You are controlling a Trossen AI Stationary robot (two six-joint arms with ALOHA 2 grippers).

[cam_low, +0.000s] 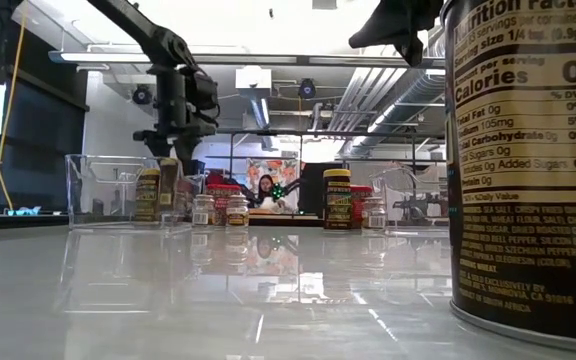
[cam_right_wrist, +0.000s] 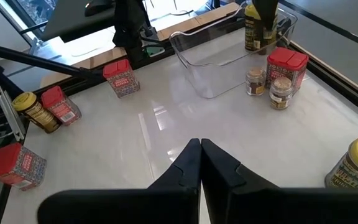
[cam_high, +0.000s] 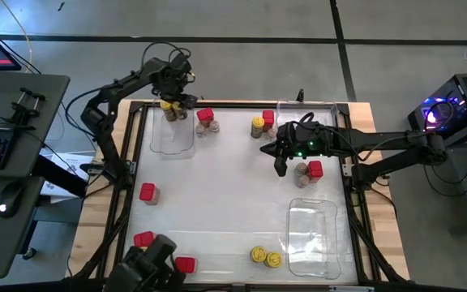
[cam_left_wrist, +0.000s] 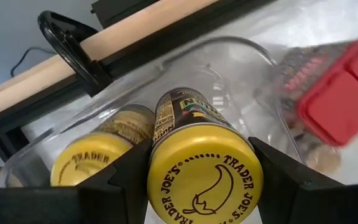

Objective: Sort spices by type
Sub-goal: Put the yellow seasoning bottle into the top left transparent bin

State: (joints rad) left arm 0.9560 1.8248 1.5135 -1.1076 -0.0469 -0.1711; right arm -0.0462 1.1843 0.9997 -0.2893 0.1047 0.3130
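Note:
My left gripper (cam_high: 175,102) is at the far left, shut on a yellow-lidded spice jar (cam_left_wrist: 204,174) over a clear tray (cam_high: 173,142). A second yellow-lidded jar (cam_left_wrist: 89,165) stands in that tray beside it. Just right of the tray are a red box (cam_high: 205,116) and small brown-lidded jars (cam_high: 207,128). My right gripper (cam_right_wrist: 201,149) hangs shut above the table's middle right, touching nothing. Close by it stand a brown-lidded jar (cam_high: 302,170) and a red box (cam_high: 315,169). My left gripper pinches the yellow-lidded jar between its two fingers (cam_left_wrist: 132,171), on opposite sides of the body just under the lid (cam_left_wrist: 166,124). The fingers come from above, pointing down. The jar is upright inside the tray's rim; whether its bottom touches the tray floor I cannot tell.
A yellow-lidded jar (cam_high: 257,126) and a red box (cam_high: 267,118) stand by a second clear tray (cam_high: 319,107) at the far right. A third tray (cam_high: 313,231) lies near right, two yellow-lidded jars (cam_high: 266,257) beside it. Red boxes (cam_high: 147,192), (cam_high: 143,239), (cam_high: 185,264) sit at left.

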